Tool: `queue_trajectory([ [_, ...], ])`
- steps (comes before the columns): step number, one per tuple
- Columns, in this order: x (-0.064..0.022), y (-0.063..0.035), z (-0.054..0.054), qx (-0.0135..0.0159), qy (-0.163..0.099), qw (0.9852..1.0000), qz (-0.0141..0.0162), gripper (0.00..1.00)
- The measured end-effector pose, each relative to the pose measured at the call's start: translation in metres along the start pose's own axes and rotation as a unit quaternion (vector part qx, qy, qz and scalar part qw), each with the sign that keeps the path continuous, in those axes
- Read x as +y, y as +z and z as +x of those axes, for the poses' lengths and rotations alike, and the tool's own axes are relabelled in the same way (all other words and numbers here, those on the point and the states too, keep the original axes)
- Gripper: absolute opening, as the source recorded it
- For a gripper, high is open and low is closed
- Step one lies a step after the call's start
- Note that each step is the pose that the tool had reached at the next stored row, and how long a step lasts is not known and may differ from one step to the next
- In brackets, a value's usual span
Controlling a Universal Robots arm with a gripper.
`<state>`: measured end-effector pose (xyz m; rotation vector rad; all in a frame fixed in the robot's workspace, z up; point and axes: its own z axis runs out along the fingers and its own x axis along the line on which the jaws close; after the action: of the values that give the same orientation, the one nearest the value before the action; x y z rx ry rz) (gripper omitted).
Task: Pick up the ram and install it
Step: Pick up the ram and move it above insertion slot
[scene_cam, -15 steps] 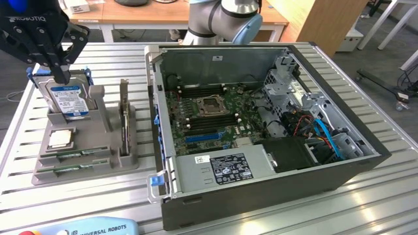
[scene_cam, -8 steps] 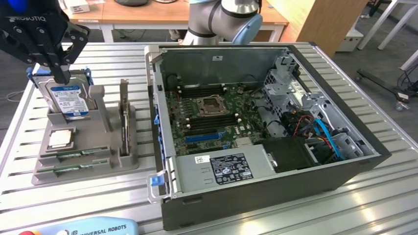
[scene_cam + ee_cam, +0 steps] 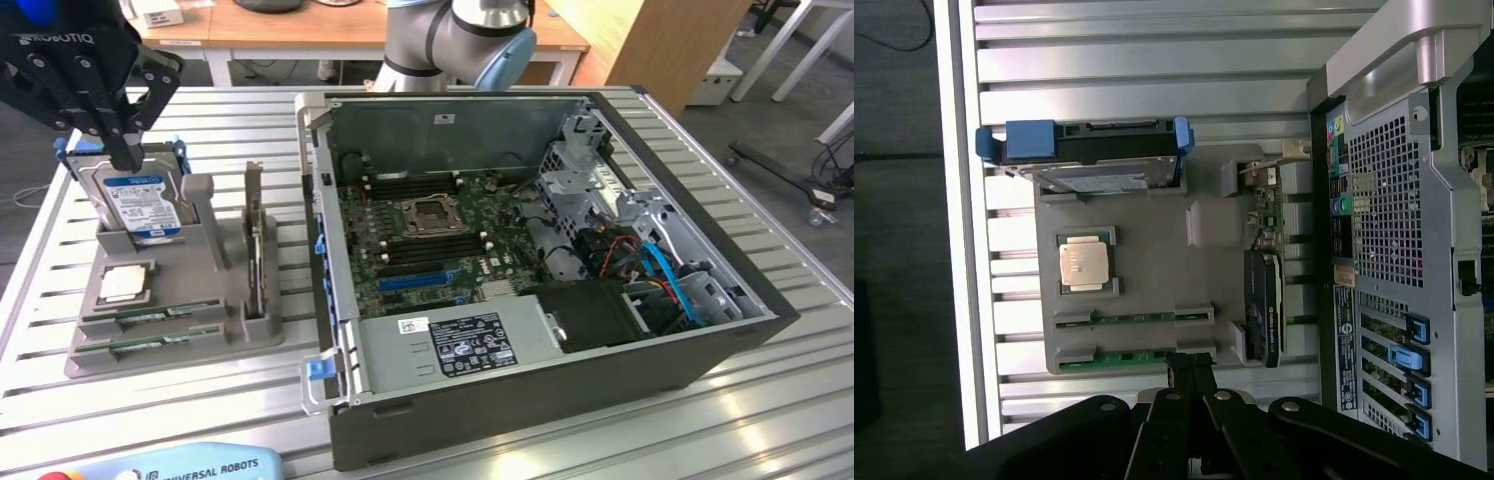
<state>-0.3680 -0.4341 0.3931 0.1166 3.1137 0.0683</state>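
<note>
On the exterior view's left, the claw [image 3: 124,155] hangs above the grey tray [image 3: 200,275] on the slatted table [image 3: 34,330]. Its fingers are clenched together, with nothing between them. From this angle it sits over the upright drive [image 3: 134,205] at the tray's far end.

The ram [image 3: 150,318] is untouched: two green sticks sit on edge in parallel slots at the tray's near end, the second [image 3: 140,345] just beside the first. They lie below the claw and towards the camera. In the wrist view the closed tips [image 3: 1189,365] fall next to the outer stick [image 3: 1129,355], so I judge the claw is high up rather than far off to one side. Each stick's long axis runs across the tray, left to right in the exterior view.

Between the drive and the sticks lies one square processor [image 3: 123,285]. One dark card [image 3: 254,230] stands on edge along the tray's right side.

Further right is one open case [image 3: 694,330], its board [image 3: 400,270] bare around the socket [image 3: 434,215]. The one arm [image 3: 474,30] rises behind it.
</note>
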Motion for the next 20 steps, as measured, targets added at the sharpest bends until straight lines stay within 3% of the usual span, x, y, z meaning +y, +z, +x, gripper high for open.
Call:
queue_trajectory([
  [9, 0.0000, 0.0000, 0.0000, 0.0005, -0.012, 0.9999, -0.0003, 0.10],
  [20, 0.0000, 0.0000, 0.0000, 0.0025, -0.056, 0.9984, -0.0013, 0.10],
])
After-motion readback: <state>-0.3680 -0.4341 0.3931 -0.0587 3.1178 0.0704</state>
